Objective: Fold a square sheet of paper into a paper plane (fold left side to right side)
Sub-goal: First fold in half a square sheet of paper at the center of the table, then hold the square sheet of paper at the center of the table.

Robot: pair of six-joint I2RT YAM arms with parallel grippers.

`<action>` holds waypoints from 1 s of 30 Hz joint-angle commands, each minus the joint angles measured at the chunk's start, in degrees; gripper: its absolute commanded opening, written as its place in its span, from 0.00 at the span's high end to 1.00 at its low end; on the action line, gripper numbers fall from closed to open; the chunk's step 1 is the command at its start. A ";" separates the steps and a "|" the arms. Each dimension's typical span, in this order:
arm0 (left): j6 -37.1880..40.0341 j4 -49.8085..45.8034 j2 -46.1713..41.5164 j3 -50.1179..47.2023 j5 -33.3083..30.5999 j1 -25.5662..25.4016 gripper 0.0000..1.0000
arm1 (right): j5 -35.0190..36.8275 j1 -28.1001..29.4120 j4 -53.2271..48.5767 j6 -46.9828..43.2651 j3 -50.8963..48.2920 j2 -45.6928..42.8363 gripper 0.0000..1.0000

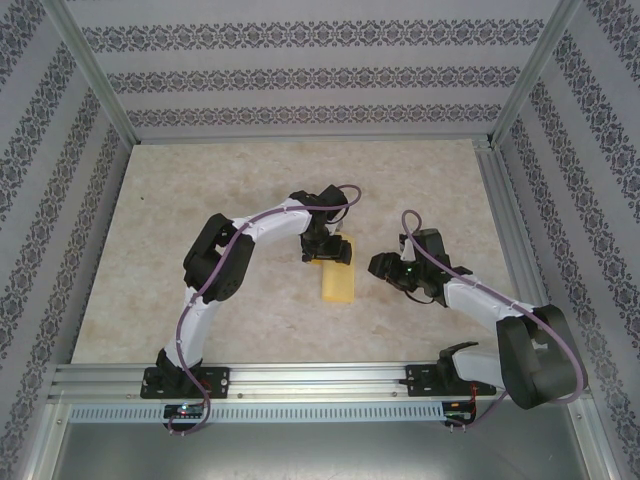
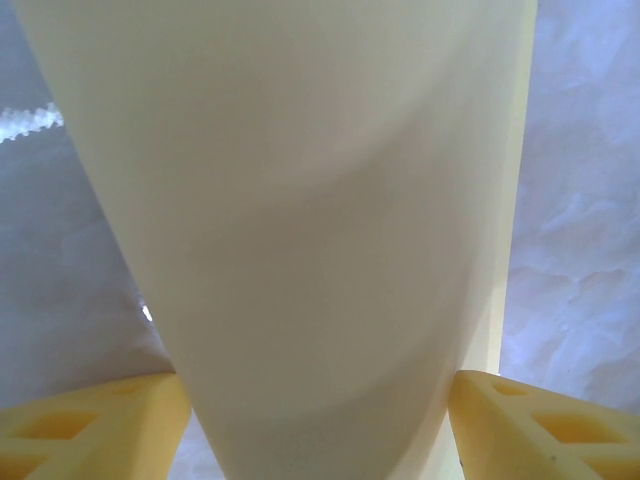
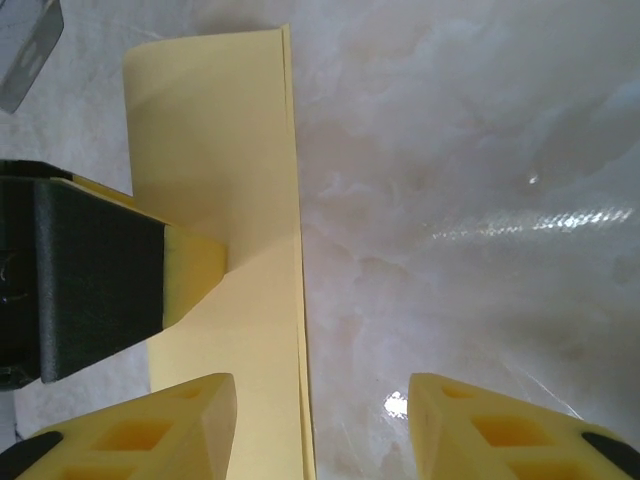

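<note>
Left gripper (image 1: 330, 252) stands with its jaws spread wide over the far end of the yellow sheet of paper (image 1: 337, 283). The sheet runs between its fingertips (image 2: 90, 430), and one yellow tip is pressed onto the top layer, not pinching it as far as I can see. Right gripper (image 1: 384, 266) hovers just to the right, jaws apart and holding nothing, with the sheet's near edge in the gap between them. That sheet lies on the marbled table (image 1: 200, 220) between the two arms, doubled into a narrow strip whose two layers meet along the edge nearest the right gripper.
</note>
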 commanded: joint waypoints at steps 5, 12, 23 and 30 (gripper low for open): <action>0.10 5.27 6.84 -1.69 3.92 -3.59 0.27 | -4.83 3.60 13.30 8.82 -4.33 -0.71 0.71; 0.20 5.33 6.87 -1.58 3.95 -3.63 0.27 | -4.24 8.51 19.70 13.48 -4.32 4.03 0.89; 0.28 5.16 6.58 -1.34 3.94 -3.63 0.27 | -3.47 12.01 27.75 16.59 -3.35 14.18 0.92; 0.26 5.29 6.37 -1.21 4.04 -3.64 0.27 | -2.83 12.44 26.25 15.46 -2.22 16.97 0.92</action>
